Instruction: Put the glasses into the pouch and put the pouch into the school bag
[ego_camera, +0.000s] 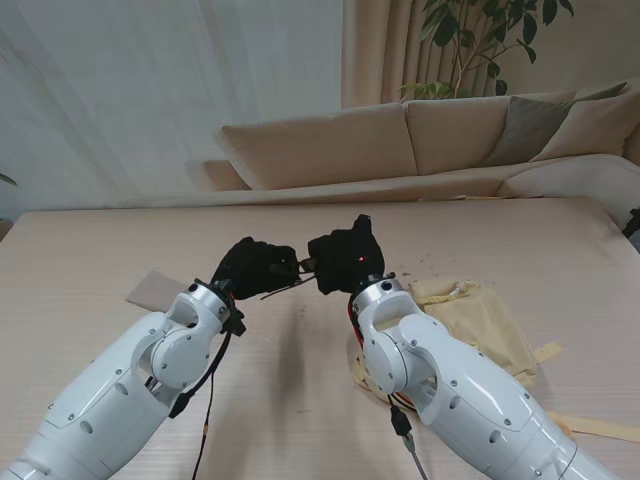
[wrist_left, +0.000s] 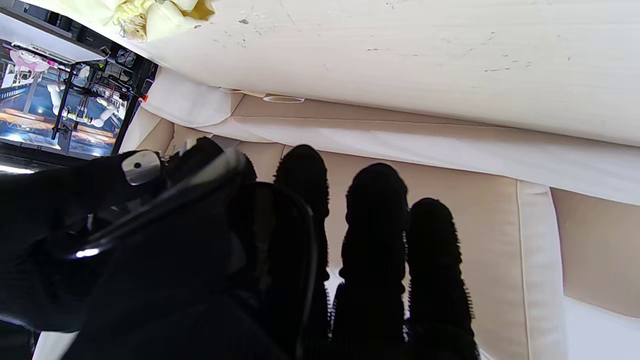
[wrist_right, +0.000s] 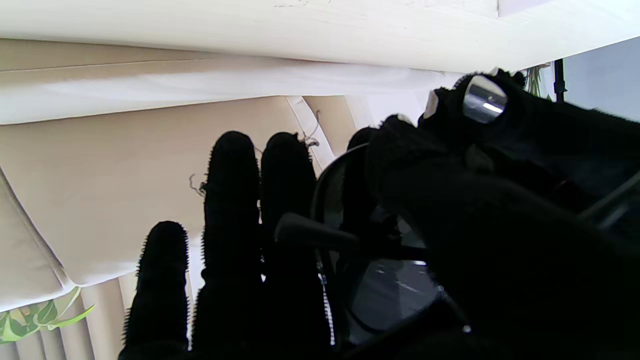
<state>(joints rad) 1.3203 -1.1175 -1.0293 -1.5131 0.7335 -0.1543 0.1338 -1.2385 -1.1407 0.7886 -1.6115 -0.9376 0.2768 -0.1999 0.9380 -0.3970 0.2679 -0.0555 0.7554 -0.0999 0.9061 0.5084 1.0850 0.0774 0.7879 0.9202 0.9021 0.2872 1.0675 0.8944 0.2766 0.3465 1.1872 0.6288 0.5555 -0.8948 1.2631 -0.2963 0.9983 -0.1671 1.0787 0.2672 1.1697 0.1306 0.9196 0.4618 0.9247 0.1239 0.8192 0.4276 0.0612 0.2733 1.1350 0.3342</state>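
The glasses (ego_camera: 291, 276) are dark-framed with dark lenses, raised off the surface (ego_camera: 300, 400) between the left hand (ego_camera: 252, 268) and the right hand (ego_camera: 345, 258), both closed on them. The pale yellow school bag (ego_camera: 485, 320) lies flat on the right. A flat grey pouch (ego_camera: 153, 290) lies on the left.

A beige sofa (ego_camera: 420, 145) backs the table, beside white curtains (ego_camera: 150, 90).

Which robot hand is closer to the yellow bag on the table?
Right. The right robot hand is raised just left of the yellow bag. The left robot hand is farther left, past the right one.
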